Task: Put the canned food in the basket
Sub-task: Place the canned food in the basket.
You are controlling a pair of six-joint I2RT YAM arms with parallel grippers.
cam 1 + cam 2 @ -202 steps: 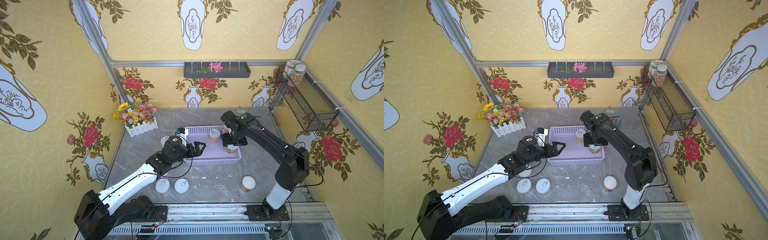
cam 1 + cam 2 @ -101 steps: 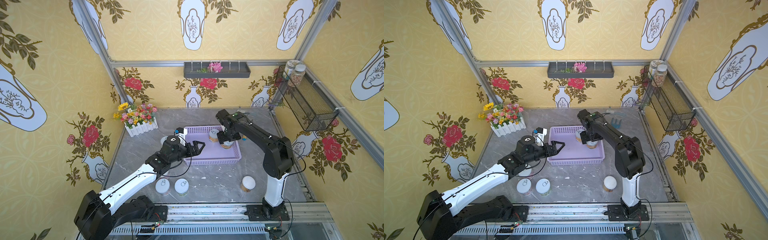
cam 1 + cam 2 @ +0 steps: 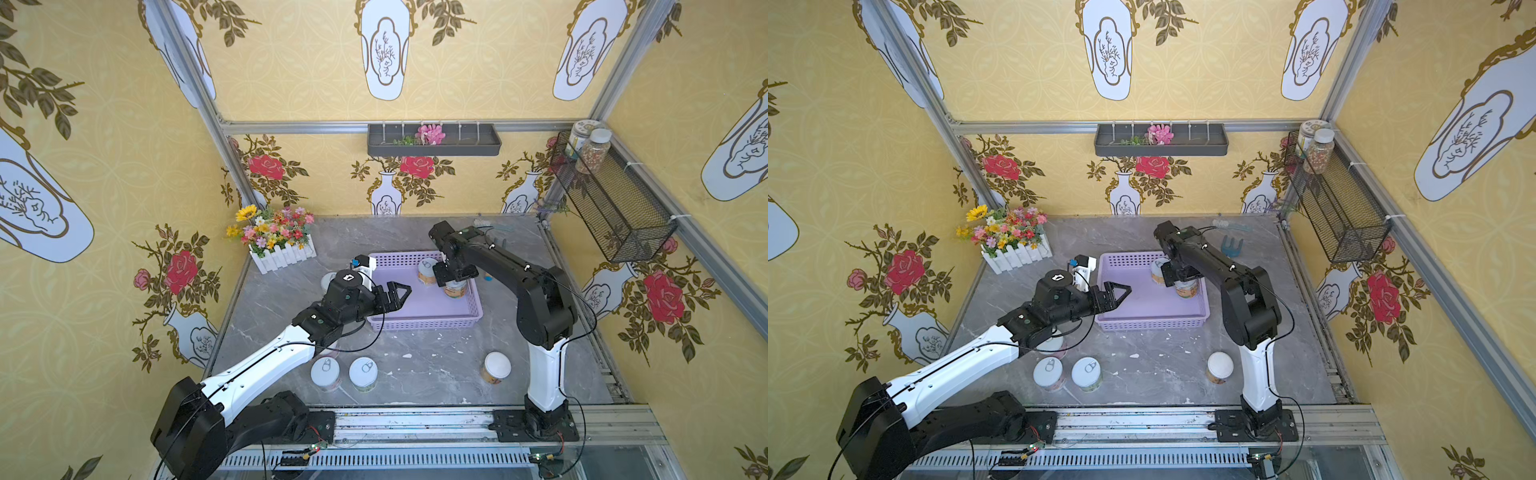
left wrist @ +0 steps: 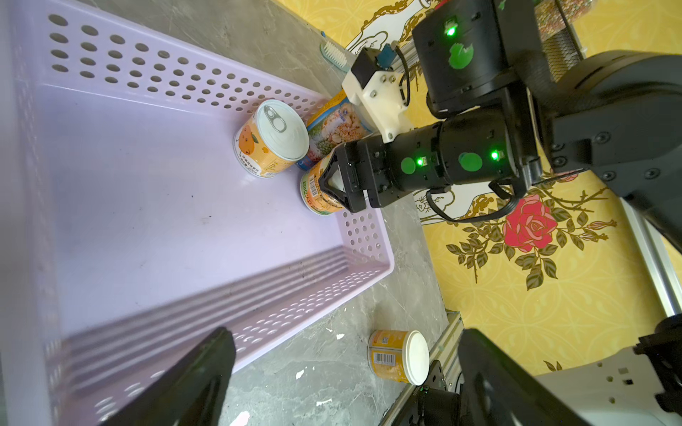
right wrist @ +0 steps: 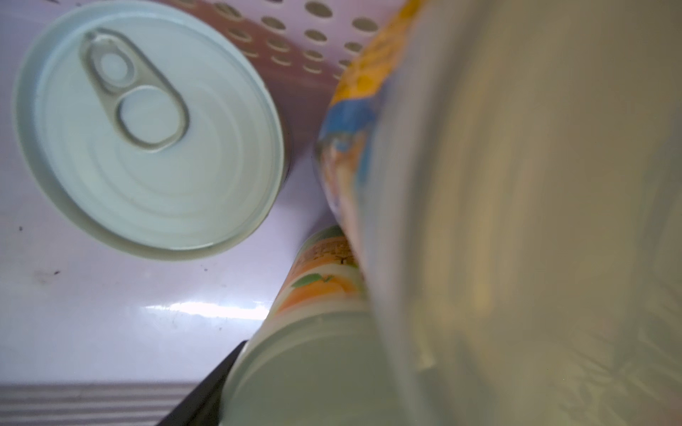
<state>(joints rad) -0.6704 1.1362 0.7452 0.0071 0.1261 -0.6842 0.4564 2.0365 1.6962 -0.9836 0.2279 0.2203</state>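
The lavender basket (image 3: 428, 318) (image 3: 1152, 320) (image 4: 147, 206) lies mid-table. My right gripper (image 3: 454, 279) (image 4: 334, 184) is shut on an orange-labelled, white-lidded can (image 3: 456, 289) (image 3: 1187, 289) (image 4: 313, 193) (image 5: 313, 369), low inside the basket by its right wall. Behind it in the basket stand a pull-tab can (image 3: 427, 270) (image 4: 275, 136) (image 5: 147, 125) and a taller multicoloured jar (image 4: 334, 129). My left gripper (image 3: 398, 293) (image 3: 1117, 293) (image 4: 343, 372) hangs open and empty over the basket's left rim. On the table stand two pull-tab cans (image 3: 325, 373) (image 3: 363, 373) and an orange white-lidded can (image 3: 496, 368) (image 4: 398, 356).
Two more cans (image 3: 329, 280) (image 3: 1054, 345) show partly under my left arm. A white-fenced flower box (image 3: 278, 239) sits at the back left. A black wire basket (image 3: 611, 203) with seed jars hangs on the right wall, and a blue brush (image 3: 1231, 247) lies behind the basket.
My right gripper has carried the orange can a little toward the basket's back, and that arm's elbow has swung inward. The left arm has barely moved.
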